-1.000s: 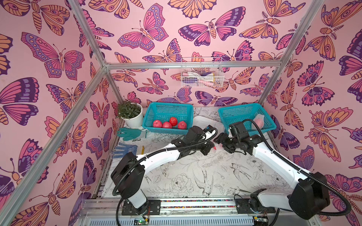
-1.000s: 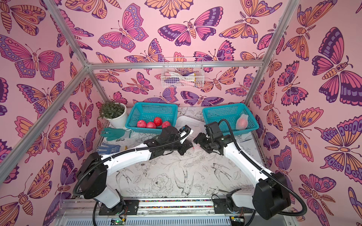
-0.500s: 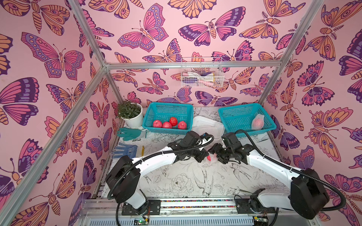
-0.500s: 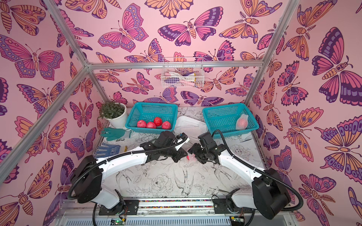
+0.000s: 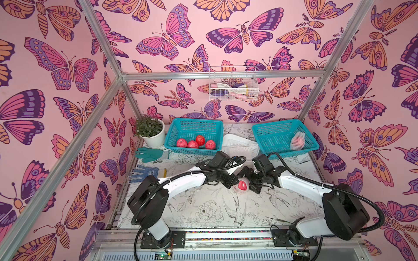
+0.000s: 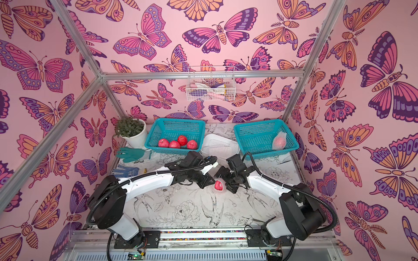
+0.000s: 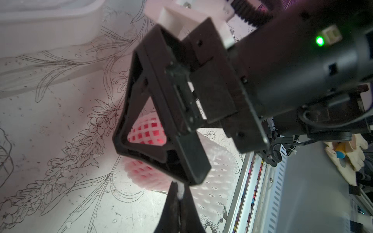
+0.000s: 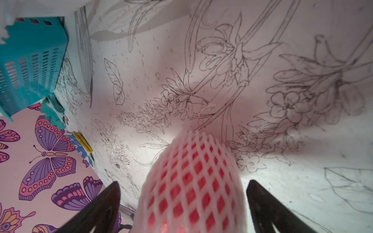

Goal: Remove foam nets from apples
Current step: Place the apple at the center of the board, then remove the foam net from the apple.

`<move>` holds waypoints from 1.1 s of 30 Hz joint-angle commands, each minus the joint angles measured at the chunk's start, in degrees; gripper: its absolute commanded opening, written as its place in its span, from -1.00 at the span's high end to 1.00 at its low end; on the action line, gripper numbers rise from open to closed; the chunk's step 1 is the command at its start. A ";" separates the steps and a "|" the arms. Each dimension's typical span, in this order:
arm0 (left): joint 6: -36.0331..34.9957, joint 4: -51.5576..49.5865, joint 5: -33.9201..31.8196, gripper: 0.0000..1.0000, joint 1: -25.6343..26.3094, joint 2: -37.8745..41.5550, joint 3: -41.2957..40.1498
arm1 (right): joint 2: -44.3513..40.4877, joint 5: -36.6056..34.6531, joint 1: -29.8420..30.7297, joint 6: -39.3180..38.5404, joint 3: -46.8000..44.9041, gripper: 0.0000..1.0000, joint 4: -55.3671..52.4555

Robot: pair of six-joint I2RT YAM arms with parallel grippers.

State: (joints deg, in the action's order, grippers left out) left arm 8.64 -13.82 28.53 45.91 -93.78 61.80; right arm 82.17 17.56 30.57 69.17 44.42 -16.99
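Counting four bare apples [image 5: 195,142] in one basket [image 5: 173,135], one netted apple [image 5: 297,141] in a second basket [image 5: 271,135], a last apple [image 5: 242,185] on the desk [image 5: 203,208], its net [image 7: 214,167] pinched by left jaws, right jaws released.

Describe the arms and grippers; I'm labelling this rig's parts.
Left arm and right arm match: white link shells, black joint housings, a black corrugated cable hose looping along each. The left gripper and right gripper are black, with fingers tapering to points. A green light glows on the right wrist housing.

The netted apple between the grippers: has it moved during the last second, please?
Yes: the netted apple has come nearer the front rail, away from the teal baskets.
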 commanded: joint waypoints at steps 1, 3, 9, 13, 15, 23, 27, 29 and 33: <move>1.22 -1.68 2.79 1.00 -1.54 -0.83 1.08 | 1.02 -0.31 -1.25 -0.14 2.48 -0.98 -1.15; 1.77 -1.82 2.83 1.00 -2.12 -0.68 0.90 | 1.06 -0.34 -1.97 -0.49 3.07 -0.98 -1.45; 4.71 -2.02 3.62 1.00 -5.24 -0.88 0.65 | 2.14 0.97 -6.27 -3.86 5.50 -0.98 -2.94; 6.95 -2.41 4.27 1.00 -7.60 -0.83 1.03 | 2.39 2.02 -9.32 -10.74 9.23 -0.99 -5.24; 7.97 -2.44 3.94 1.00 -8.45 -0.62 1.16 | 2.25 1.45 -10.19 -16.98 11.59 -0.99 -7.16; 10.88 -3.04 3.50 1.00 -12.41 -1.02 1.60 | -3.56 3.46 -10.53 -42.67 7.73 -0.89 -1.64; 12.96 -3.18 4.08 1.00 -14.52 -1.82 1.78 | -5.85 5.41 -9.22 -51.59 4.78 -0.85 -0.56; 13.15 -3.32 4.18 1.00 -14.79 -2.02 1.99 | -5.95 5.90 -7.14 -56.16 4.20 -0.86 -0.49; 12.89 -4.49 4.41 1.00 -15.37 -2.98 3.01 | -4.52 2.87 -0.42 -64.28 4.44 -0.89 -0.16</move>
State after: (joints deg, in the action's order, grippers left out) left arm 20.91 -16.10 31.79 31.00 -95.53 63.29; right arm 77.17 21.39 25.98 15.40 48.75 -18.11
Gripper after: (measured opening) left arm 0.049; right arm 0.944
